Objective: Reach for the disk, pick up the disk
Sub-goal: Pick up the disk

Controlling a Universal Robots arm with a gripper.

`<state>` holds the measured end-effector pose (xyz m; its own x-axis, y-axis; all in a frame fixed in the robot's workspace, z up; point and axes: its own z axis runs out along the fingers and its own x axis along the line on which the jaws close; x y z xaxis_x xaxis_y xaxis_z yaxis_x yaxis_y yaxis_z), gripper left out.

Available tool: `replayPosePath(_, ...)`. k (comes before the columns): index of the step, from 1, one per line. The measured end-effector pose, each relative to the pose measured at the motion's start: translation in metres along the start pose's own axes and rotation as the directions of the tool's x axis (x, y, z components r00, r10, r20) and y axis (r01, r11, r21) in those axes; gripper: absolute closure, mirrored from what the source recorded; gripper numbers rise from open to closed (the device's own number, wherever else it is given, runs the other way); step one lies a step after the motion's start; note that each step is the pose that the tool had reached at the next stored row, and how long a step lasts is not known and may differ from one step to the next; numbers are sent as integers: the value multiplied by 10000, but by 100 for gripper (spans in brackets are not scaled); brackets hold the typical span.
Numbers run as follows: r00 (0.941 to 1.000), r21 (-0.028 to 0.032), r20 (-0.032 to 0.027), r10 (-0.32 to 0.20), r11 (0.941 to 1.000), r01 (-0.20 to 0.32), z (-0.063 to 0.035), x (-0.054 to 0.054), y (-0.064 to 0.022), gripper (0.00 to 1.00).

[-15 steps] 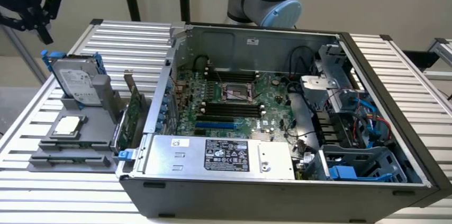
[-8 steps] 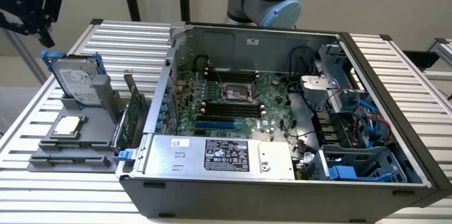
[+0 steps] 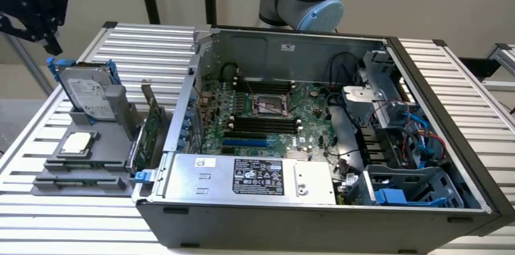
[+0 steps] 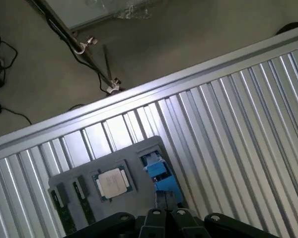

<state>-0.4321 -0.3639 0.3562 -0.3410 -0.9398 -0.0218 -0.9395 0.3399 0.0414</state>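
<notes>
Just below my claw (image 4: 168,215), the disk (image 3: 84,95) is standing upright in a grey holder (image 3: 88,161) on the desk (image 3: 153,38). I am hovering, fingers pressed together, gripping nothing; the pickup is not yet done.

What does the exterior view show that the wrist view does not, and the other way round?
Exterior view adds: the open computer case with its motherboard and power supply, and the robot arm behind it. Wrist view adds: the floor with black cables beside the table. Shared: the slatted table, the grey tray, the CPU chip, the disk in its blue caddy, and the shut end effector, near the disk and not holding it.
</notes>
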Motion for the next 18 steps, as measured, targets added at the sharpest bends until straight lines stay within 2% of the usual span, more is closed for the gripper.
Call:
replayPosePath(4,9977,-16,-28,-676,9977,676,0,0,0,89)
replayPosePath(12,9870,-42,-64,-1604,9871,1603,-2,-9,-25,89)
replayPosePath(18,9733,-63,-90,-2292,9734,2291,-2,-16,-42,89)
